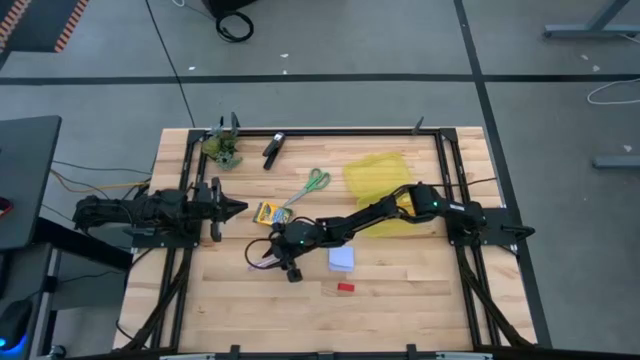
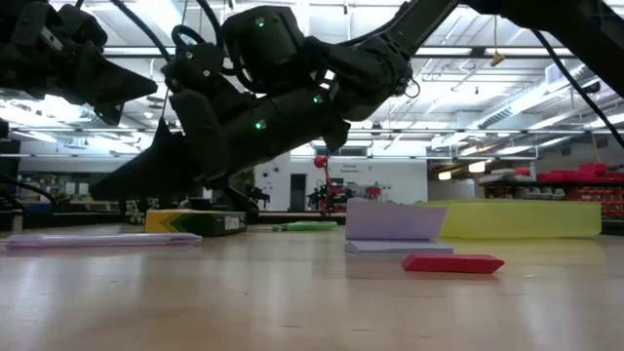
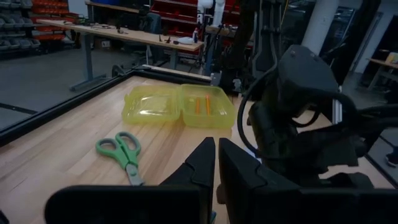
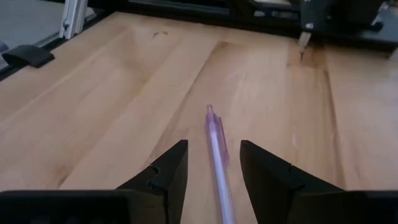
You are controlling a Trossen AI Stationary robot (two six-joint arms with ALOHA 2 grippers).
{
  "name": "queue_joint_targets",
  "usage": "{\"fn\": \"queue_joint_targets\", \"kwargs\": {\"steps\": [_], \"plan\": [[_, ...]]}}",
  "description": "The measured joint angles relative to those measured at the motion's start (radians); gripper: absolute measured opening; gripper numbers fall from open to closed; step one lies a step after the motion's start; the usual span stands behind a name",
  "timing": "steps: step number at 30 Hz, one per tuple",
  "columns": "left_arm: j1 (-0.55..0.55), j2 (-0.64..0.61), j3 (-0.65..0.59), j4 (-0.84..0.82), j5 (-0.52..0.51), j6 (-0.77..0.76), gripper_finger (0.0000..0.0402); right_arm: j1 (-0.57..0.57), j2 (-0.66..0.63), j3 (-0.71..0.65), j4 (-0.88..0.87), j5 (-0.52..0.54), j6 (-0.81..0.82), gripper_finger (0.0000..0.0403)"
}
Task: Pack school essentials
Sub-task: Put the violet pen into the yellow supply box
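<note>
Right gripper [image 4: 211, 171] fingers straddle pen [image 4: 217, 155]; bare wood ahead. Crayon box [image 1: 267, 212] and note pad [image 1: 342, 259] flank it closely. Eraser [image 1: 345, 287] sits near; front table [image 1: 420, 310] unobstructed.

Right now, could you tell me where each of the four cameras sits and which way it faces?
High view: above the table, looking straight down; both arms show, right gripper over the pen.
Low view: at table-top height, looking level across; the arms loom overhead, red eraser in front.
Left wrist view: on the left arm, facing the yellow case and scissors; left gripper closed.
Right wrist view: on the right arm, looking down; open fingers straddle the pen.
Shared: high and left wrist views both show the scissors.
</note>
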Motion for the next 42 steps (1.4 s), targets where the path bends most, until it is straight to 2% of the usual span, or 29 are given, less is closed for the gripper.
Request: {"fn": "queue_joint_targets", "kwargs": {"steps": [8, 16, 22, 30, 42], "plan": [[0.000, 0.000, 0.000, 0.003, 0.000, 0.000, 0.0035, 0.001, 0.000, 0.000, -0.033, 0.000, -0.003, 0.0185], [0.000, 0.000, 0.000, 0.004, 0.000, 0.000, 0.0025, -0.011, 0.000, -0.029, -0.053, 0.001, -0.040, 0.0185], [0.000, 0.000, 0.000, 0.004, 0.000, 0.000, 0.0032, -0.027, 0.000, -0.045, -0.062, 0.005, -0.033, 0.0175], [0.000, 0.000, 0.000, 0.004, 0.000, 0.000, 0.0033, -0.025, -0.003, -0.048, -0.105, 0.009, -0.033, 0.0141], [0.000, 0.000, 0.000, 0.004, 0.000, 0.000, 0.0030, -0.023, -0.005, -0.047, -0.131, 0.020, -0.041, 0.0054]]}}
